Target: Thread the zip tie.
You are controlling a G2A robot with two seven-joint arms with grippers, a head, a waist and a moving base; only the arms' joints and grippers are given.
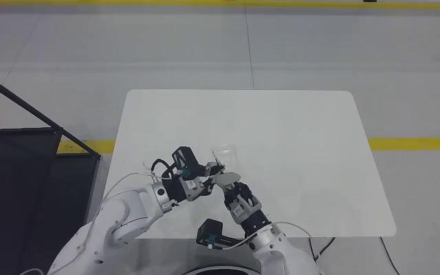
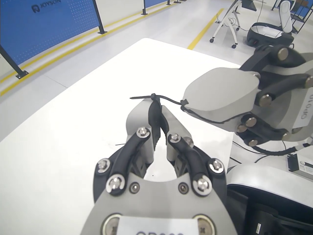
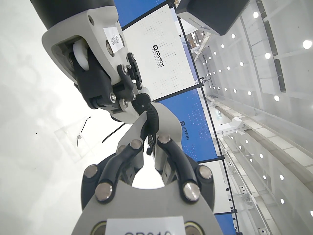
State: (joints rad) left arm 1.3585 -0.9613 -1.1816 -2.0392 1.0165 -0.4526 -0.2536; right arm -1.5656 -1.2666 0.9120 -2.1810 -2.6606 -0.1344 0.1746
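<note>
The black zip tie [image 2: 168, 100] hangs in the air between both grippers, above the white table [image 1: 295, 137] near its front edge. My left gripper [image 2: 155, 103] is shut on the tie at its head [image 2: 153, 96]. A thin tip [image 2: 134, 97] pokes out past the head. The strap runs from the head to my right gripper [image 2: 185, 105], which is shut on it. In the right wrist view my right gripper [image 3: 149, 123] meets the left gripper [image 3: 140, 100] tip to tip, and a loose length of black strap [image 3: 113, 132] hangs beside them. From above, the grippers [image 1: 214, 179] touch.
A clear plastic bag [image 1: 225, 152] lies flat on the table just beyond the grippers, with another black tie [image 3: 84, 125] in it. A small black sliver [image 2: 119, 144] lies on the table under my left gripper. The table's far and right parts are bare.
</note>
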